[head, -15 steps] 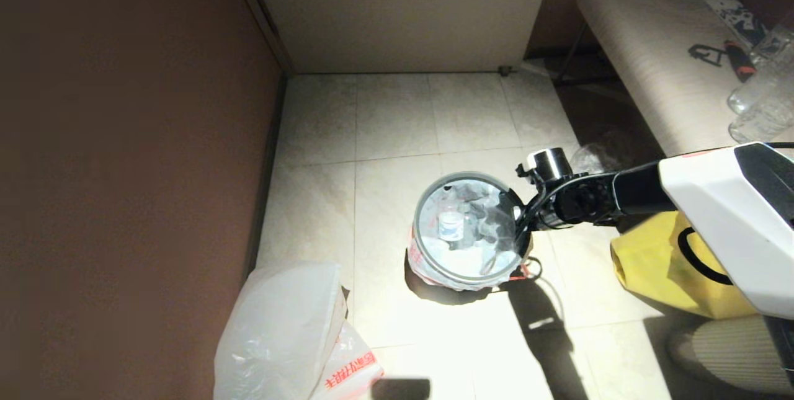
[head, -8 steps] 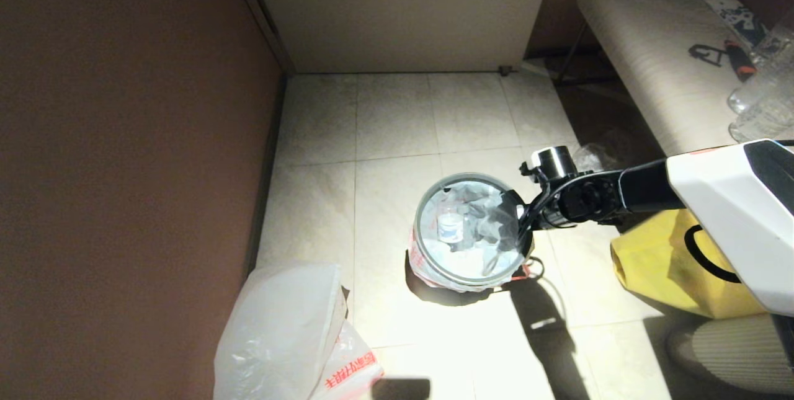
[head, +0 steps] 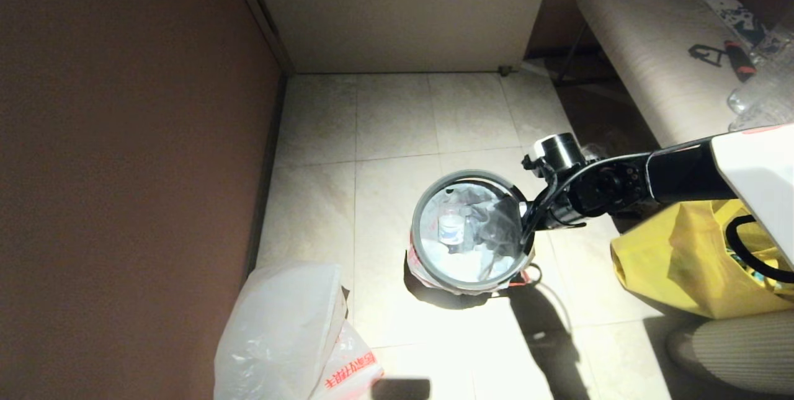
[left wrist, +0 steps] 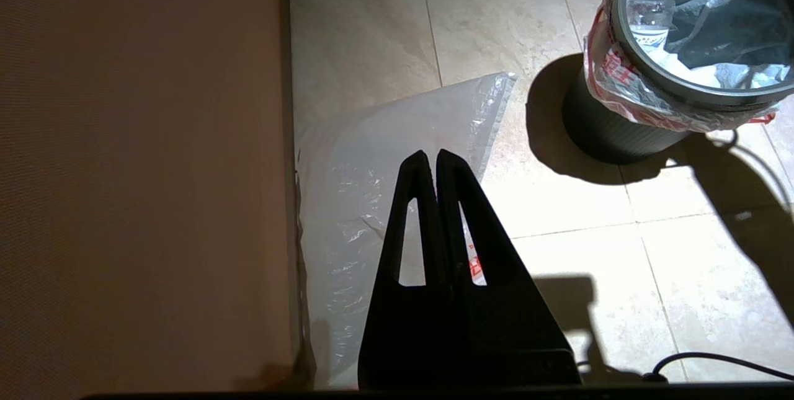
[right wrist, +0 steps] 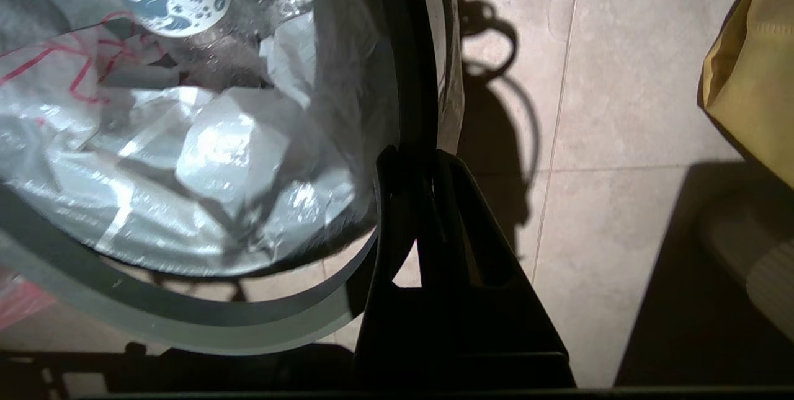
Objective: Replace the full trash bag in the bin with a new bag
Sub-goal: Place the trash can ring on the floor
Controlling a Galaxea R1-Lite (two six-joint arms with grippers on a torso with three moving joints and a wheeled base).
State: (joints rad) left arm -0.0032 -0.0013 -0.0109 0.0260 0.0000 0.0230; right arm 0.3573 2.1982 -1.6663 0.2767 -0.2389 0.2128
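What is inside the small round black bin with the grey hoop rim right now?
The black bin holds a see-through plastic bag containing a clear labelled bottle and crumpled white paper. Anything beneath those is covered.

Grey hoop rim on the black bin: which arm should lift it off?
Right. Its end effector is already shut on the grey hoop rim; the left end effector hangs over the milky white bag.

Three cameras, one bin on the tiled floor

The head view looks steeply down from high up on the bin [head: 466, 231] mid-floor. The left wrist view looks forward and down past its claw [left wrist: 433, 161], sharing that bin [left wrist: 611, 130] at a distance. The right wrist view sits very close over the grey hoop [right wrist: 428, 46] and the floor [right wrist: 614, 77].
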